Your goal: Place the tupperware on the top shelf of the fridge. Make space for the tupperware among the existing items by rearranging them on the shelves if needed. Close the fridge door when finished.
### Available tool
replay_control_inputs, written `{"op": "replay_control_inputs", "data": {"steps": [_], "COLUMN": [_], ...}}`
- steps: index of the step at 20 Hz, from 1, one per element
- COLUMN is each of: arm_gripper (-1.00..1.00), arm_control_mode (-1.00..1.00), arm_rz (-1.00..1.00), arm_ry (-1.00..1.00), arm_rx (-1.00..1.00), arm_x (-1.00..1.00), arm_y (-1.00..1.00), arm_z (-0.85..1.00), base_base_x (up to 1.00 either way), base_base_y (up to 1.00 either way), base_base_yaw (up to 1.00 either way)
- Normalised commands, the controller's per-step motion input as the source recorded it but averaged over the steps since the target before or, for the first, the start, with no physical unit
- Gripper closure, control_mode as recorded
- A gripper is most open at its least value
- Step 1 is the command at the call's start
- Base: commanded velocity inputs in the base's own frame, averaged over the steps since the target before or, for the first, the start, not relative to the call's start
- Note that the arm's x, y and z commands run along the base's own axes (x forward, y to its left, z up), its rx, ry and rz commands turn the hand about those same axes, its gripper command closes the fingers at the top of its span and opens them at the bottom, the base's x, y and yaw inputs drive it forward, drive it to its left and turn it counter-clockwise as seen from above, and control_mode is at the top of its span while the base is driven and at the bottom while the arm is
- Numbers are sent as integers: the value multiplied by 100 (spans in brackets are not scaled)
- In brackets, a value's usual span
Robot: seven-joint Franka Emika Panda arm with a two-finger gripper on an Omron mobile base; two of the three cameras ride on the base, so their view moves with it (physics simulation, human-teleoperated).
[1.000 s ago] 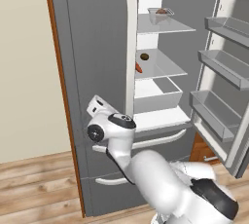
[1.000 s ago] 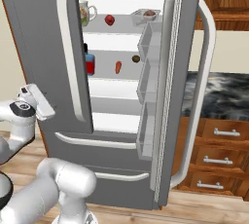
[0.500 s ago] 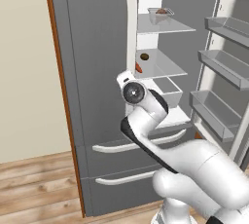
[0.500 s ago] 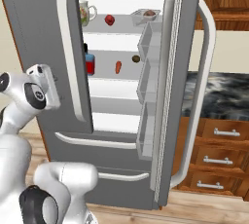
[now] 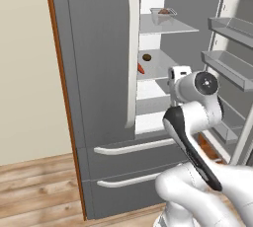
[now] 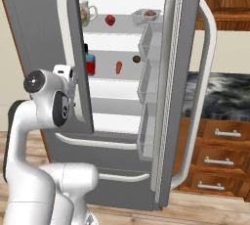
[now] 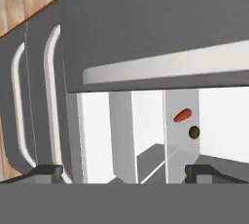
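No legible text anywhere

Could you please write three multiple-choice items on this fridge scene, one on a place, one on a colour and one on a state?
1. Where is the tupperware?
A. on the top shelf
B. in a door bin
C. on the floor

2. What colour is the carrot?
A. green
B. orange
C. white

3. How does the end effector stand?
A. shut on the carrot
B. shut on a handle
C. open, holding nothing

Answers: 1 A, it sits on the uppermost pane beside the red fruit. 2 B, it shows orange on the second shelf. 3 C, the hand view shows its fingertips wide apart with nothing between them.
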Motion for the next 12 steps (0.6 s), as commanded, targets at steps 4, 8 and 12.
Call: {"op": "replay_control_inputs", "data": {"steps": [4,8,12], "arm_gripper": [-100,-100,-100], "arm_control_mode": [-100,-100,-100], "arm_rz": [-18,-9,-5], "arm_ry": [10,6,0], "arm_rx": [14,25,12], "arm_x": [-22,-61,-86], "arm_y": [-90,-83,-70], "arm_z": [21,37,23], "base_base_x": [0,0,0], "base_base_y": [0,0,0], "base_base_yaw": [0,0,0]}}
